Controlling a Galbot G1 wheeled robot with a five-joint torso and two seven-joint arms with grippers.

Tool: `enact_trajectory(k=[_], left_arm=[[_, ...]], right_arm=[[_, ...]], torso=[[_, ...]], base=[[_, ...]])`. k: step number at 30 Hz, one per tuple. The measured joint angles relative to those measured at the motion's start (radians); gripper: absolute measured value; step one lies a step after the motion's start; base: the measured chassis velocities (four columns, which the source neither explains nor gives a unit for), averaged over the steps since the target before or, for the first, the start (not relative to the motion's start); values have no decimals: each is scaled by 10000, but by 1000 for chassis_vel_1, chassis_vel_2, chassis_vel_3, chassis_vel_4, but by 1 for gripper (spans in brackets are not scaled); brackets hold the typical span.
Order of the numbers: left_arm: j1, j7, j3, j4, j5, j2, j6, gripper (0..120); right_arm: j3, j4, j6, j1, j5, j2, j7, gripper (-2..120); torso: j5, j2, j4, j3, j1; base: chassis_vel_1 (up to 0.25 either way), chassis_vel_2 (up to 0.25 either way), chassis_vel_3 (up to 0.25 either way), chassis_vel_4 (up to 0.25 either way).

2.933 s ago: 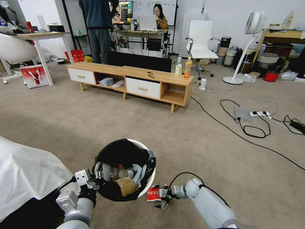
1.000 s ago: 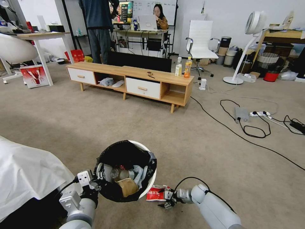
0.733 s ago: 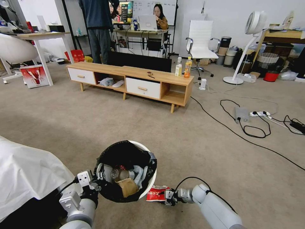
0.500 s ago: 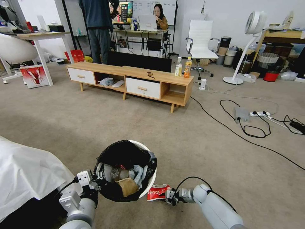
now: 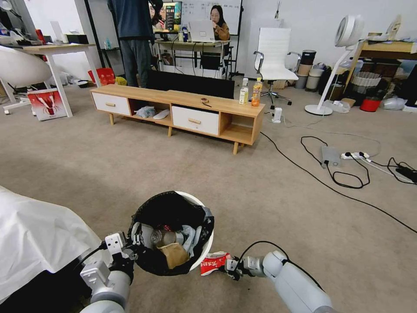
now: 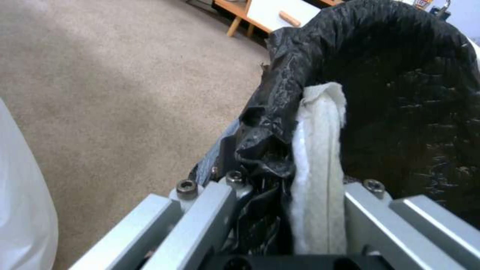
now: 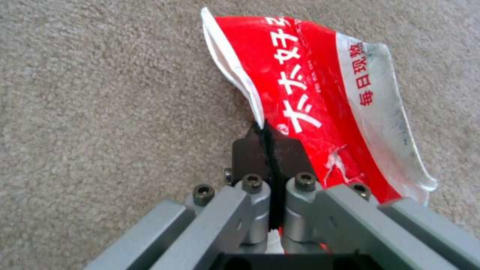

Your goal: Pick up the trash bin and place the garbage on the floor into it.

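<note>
The trash bin (image 5: pixel 204 243), white with a black bag (image 5: pixel 169 208) over its rim, hangs low in front of me. Inside lie a clear bottle (image 5: pixel 164 237), a brown paper bag (image 5: pixel 173 254) and tissues. My left gripper (image 5: pixel 132 245) is shut on the bin's left rim. In the left wrist view the left gripper (image 6: pixel 280 180) clamps the bag fold (image 6: pixel 265 123) beside a white tissue (image 6: pixel 320 150). My right gripper (image 5: pixel 230 266) is shut on the red-and-white snack wrapper (image 5: pixel 213 263) just right of the bin, low over the floor (image 5: pixel 269 204). The right wrist view shows the right gripper (image 7: pixel 267 146) pinching the wrapper's (image 7: pixel 320 86) edge.
A white sheet-covered object (image 5: pixel 39 239) sits close on my left. The low wooden cabinet (image 5: pixel 182 111) stands ahead with two drink bottles (image 5: pixel 251 92) on it. Black cables (image 5: pixel 330 182) and a power strip (image 5: pixel 355 155) cross the carpet at right. A standing fan (image 5: pixel 343 52) is farther back.
My right gripper, open beside the wrapper 2.9 s ago, has shut on the wrapper's edge and tipped it slightly off the carpet. The bin and left gripper have barely moved.
</note>
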Motion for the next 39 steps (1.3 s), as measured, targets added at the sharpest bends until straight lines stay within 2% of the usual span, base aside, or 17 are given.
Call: enact_trajectory(k=[6, 13, 20, 28, 33, 35, 39], left_arm=[[-31, -2, 5, -6, -16, 17, 0, 6], [-49, -23, 10, -58, -53, 70, 38, 6], [-56, -44, 6, -128, -94, 117, 68, 6], [-2, -68, 1, -291, -144, 181, 92, 6], [-29, -76, 9, -302, -164, 209, 112, 6], [-101, -85, 53, -302, -182, 219, 148, 6], [-169, -86, 95, -289, -201, 226, 181, 6]], right_arm=[[174, 215, 0, 10, 373, -84, -23, 0], [575, 1245, 29, -206, 1221, -593, -22, 0], [1019, 1689, 33, -272, 1586, -874, 53, 0], [2573, 1734, 83, -267, 1780, -1472, 123, 0], [2980, 1786, 76, -297, 1942, -1718, 144, 0], [3505, 1977, 18, -399, 2164, -2095, 169, 0], [3903, 2274, 7, -486, 2453, -2387, 171, 0]], torso=[[1, 0, 1, 0, 0], [1, 0, -1, 0, 0], [2, 0, 1, 0, 0], [2, 0, 0, 0, 0], [2, 0, 0, 0, 0], [3, 0, -3, 0, 0], [2, 0, -4, 0, 0]], base=[[0, 0, 0, 0], [0, 0, 0, 0], [0, 0, 0, 0], [0, 0, 0, 0], [0, 0, 0, 0], [0, 0, 0, 0], [0, 0, 0, 0]])
